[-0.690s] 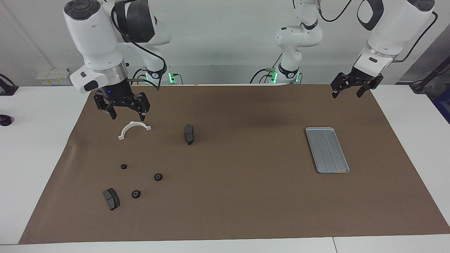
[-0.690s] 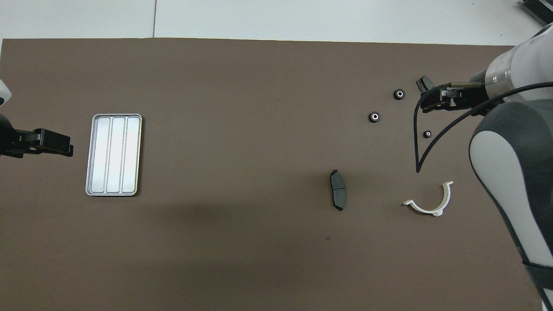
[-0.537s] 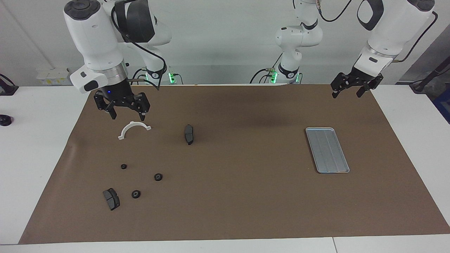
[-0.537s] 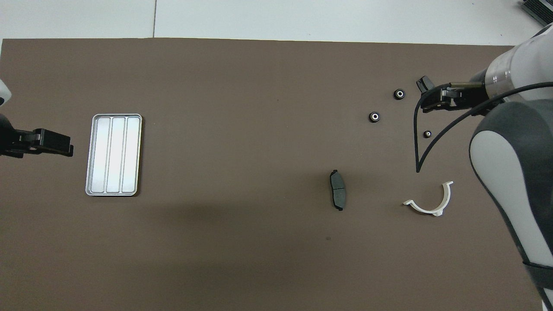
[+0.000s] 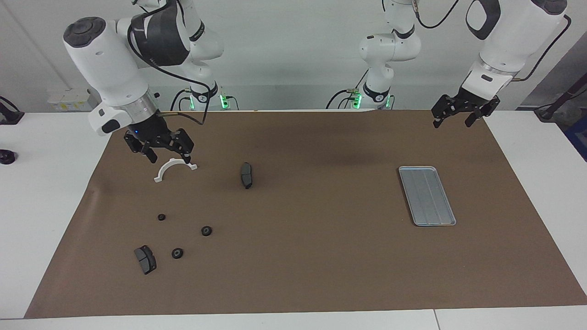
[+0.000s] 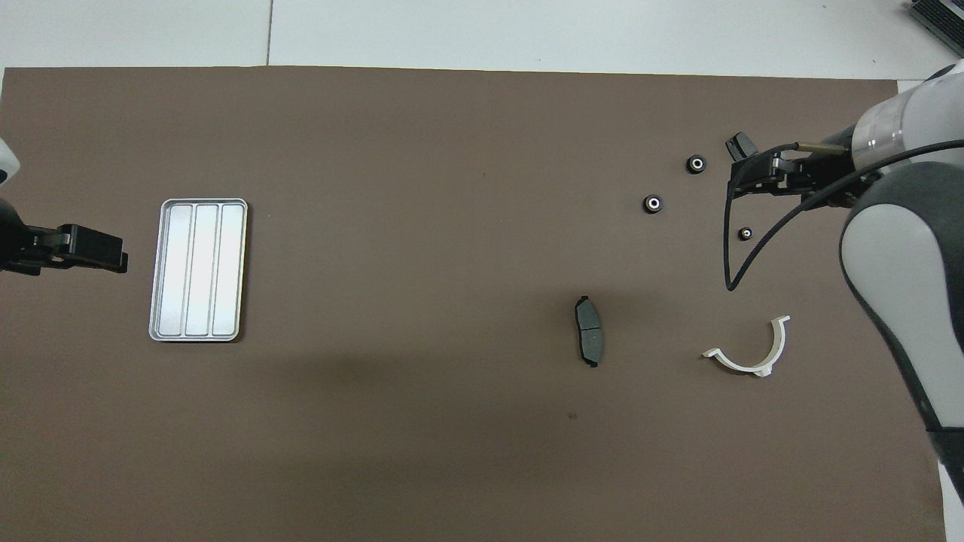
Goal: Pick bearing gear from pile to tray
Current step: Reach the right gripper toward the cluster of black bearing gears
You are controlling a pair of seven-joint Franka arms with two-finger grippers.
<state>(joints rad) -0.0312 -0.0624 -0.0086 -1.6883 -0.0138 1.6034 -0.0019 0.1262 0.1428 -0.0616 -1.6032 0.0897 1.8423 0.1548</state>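
Observation:
Three small black bearing gears (image 5: 161,217) (image 5: 206,231) (image 5: 177,253) lie apart on the brown mat, also seen from overhead (image 6: 745,233) (image 6: 653,203) (image 6: 697,163). With them in the pile are a white half-ring bracket (image 5: 174,168) (image 6: 749,354) and two dark brake pads (image 5: 246,175) (image 5: 145,259). My right gripper (image 5: 170,158) (image 6: 753,169) hangs open and high over the bracket, holding nothing. The silver tray (image 5: 433,224) (image 6: 198,202) lies empty toward the left arm's end. My left gripper (image 5: 453,123) (image 6: 113,254) waits open above the mat's edge there.
A brown mat (image 5: 321,266) covers most of the white table. One brake pad (image 6: 590,341) lies between the pile and the tray. From overhead, the right arm's body (image 6: 896,286) and its black cable (image 6: 734,248) cover part of the pile.
The right arm has tilted and its gripper has dropped closer to the white bracket. The left arm and all the parts have stayed still.

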